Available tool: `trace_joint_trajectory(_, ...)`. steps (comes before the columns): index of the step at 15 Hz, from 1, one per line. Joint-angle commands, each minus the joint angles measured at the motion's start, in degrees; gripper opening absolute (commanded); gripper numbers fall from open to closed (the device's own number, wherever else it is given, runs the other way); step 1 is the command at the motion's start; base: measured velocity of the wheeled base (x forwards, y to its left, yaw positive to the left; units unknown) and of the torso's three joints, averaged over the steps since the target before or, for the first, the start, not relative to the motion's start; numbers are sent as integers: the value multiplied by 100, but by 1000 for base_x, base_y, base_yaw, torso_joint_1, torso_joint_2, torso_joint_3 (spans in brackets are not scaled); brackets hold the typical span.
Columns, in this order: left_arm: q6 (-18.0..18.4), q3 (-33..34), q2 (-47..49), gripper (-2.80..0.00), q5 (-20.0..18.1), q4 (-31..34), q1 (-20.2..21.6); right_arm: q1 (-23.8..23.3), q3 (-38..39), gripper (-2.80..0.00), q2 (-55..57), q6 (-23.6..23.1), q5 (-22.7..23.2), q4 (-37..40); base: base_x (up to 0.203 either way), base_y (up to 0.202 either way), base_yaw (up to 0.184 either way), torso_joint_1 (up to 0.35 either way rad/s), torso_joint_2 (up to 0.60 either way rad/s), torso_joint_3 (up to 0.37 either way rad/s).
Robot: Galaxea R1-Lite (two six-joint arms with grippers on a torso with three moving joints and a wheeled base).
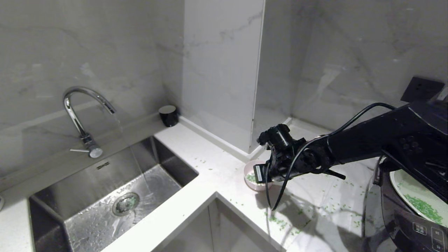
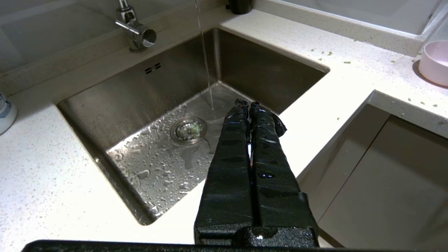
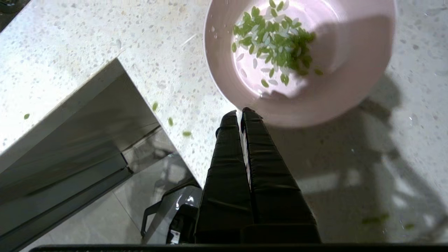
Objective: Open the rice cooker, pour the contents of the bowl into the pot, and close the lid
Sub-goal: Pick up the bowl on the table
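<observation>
Lid status: the rice cooker (image 1: pixel 409 213) sits at the right edge of the head view and I can look down into its pot (image 1: pixel 414 196), so I log the opening step as done. The lid (image 1: pixel 432 140) itself I take to be the dark shape raised above the pot, partly behind my right arm; I cannot separate the two cleanly.

Pot: there is already a patch of green bits (image 1: pixel 424 208) inside it.

Bowl: the pink bowl (image 3: pixel 297 63) stands upright on the white counter (image 1: pixel 217 168), near the inner corner, well apart from the cooker. It holds a loose heap of green bits with pale grains mixed in. More green bits are scattered over the counter between bowl and cooker.

Right gripper (image 3: pixel 239 113): fingers pressed together, nothing between them, tips poised just at the bowl's near rim. I cannot tell whether they touch it.

Left gripper (image 2: pixel 249 105): closed and empty, hanging over the edge of the sink (image 2: pixel 87 105), parked. The tap (image 1: pixel 84 115) is running a thin stream into the sink.

Judgement: roughly a third through. The bowl is not yet gripped. Remaining: open the fingers, take the bowl, carry and tip it into the pot, set it down, shut the lid.
</observation>
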State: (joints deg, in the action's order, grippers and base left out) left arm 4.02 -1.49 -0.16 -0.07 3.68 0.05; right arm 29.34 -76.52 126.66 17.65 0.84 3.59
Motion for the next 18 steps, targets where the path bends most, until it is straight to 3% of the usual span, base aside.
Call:
trace_joint_trajectory(1,2,-1,7,-280,-2,1,4,-42,-155,-280,311,-18,4,-181,0,0,0,0,0,0)
trace_joint_trajectory(9,-24,-1,7,-280,-10,1,4,-165,-514,-280,787,-183,-24,-500,0,0,0,0,0,0)
trace_joint_trajectory(12,-79,-1,7,-280,7,-8,3,-127,-750,-280,1156,-166,-440,-500,0,0,0,0,0,0)
trace_joint_trajectory(18,-112,-1,7,-280,16,-8,-4,93,-1196,-280,1397,-166,-480,-473,0,0,0,0,0,0)
